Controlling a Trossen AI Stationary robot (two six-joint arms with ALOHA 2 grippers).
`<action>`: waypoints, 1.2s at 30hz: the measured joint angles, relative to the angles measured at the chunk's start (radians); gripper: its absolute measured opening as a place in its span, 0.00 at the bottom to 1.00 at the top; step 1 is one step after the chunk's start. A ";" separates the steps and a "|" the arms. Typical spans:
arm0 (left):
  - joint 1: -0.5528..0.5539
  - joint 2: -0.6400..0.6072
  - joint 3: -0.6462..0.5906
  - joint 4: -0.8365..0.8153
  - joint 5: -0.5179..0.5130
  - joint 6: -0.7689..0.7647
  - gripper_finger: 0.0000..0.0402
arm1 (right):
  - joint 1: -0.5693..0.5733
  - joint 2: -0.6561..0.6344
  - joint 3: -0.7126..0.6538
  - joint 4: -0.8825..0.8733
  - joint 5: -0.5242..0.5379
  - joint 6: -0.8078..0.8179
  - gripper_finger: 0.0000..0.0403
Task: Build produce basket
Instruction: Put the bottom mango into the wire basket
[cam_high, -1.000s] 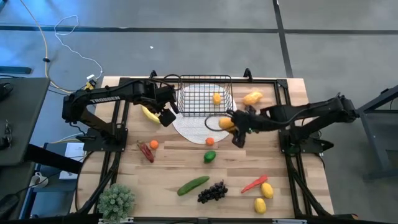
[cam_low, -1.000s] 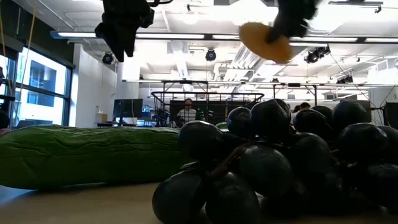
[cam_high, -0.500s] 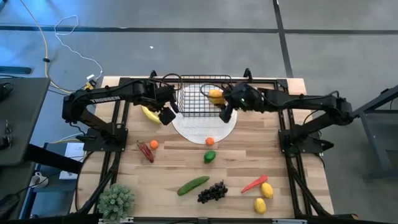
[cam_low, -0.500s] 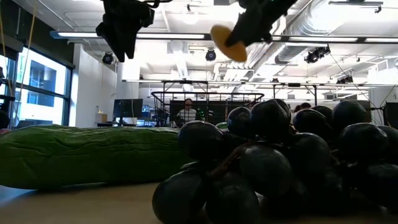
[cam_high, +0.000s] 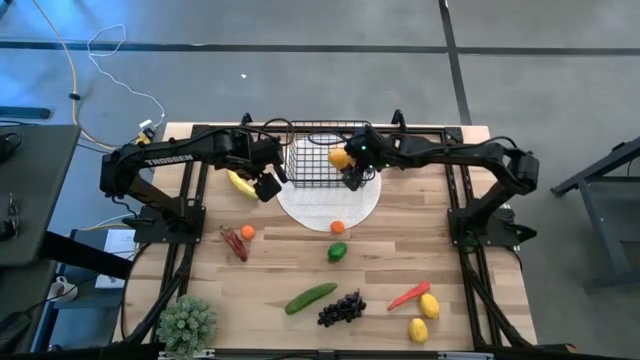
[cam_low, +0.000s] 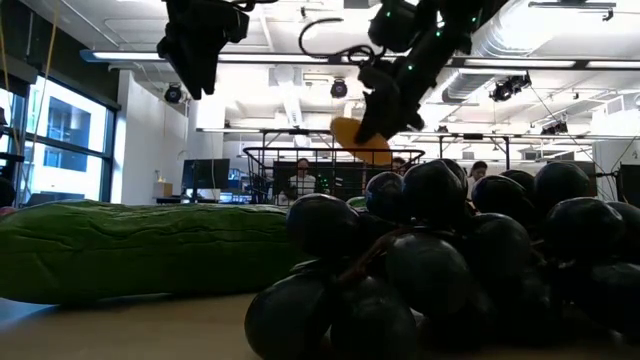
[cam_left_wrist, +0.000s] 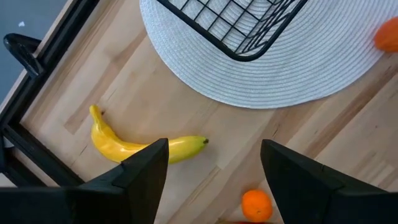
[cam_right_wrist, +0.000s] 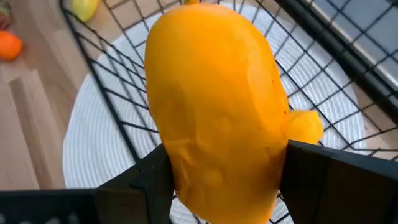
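Left arm waits at the rear left of the tabletop (cam_high: 270, 270). Left gripper (cam_left_wrist: 214, 165) hangs open and empty above the banana (cam_left_wrist: 140, 146), just beside the basket's left wall. Risk here is low unless it descends: the banana lies close to the arm's frame rail, so a skewed approach could nudge it against the rail instead of seating it between the fingers.

Basket (cam_high: 315, 150) sits on the white round plate (cam_high: 325, 205) at rear centre. One piece of yellow produce (cam_right_wrist: 305, 127) already lies inside it.

Right gripper (cam_high: 352, 170) is closed on a mango (cam_right_wrist: 214, 106), held over the right part of the basket, well above the wire floor. Judgement: placing step, release not yet made.

Possible failures:
- Mango is wide against the fingers and smooth; grip looks to be on its flanks only. It could roll on release and bump the piece already inside.
- Fingers are near the wire rim. Going lower off-line could catch the mesh and drag the basket across the plate.
- Basket is light and open-sided; a side push could tip it.

Remaining produce well apart at the front: small orange (cam_high: 337, 227) on the plate, cucumber (cam_high: 310, 297), grapes (cam_high: 341, 308), chili pepper (cam_high: 408, 295), lemons (cam_high: 423, 315). None is at risk now.
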 joint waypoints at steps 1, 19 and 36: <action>0.000 0.000 0.000 0.000 0.000 0.000 0.61 | -0.008 0.004 0.000 -0.004 -0.010 0.013 0.50; 0.001 0.001 0.000 0.000 0.020 0.000 0.61 | -0.076 0.049 0.000 -0.020 -0.078 0.038 0.53; 0.002 0.001 0.000 -0.002 0.011 0.000 0.61 | -0.072 0.060 0.000 -0.060 -0.078 0.019 0.60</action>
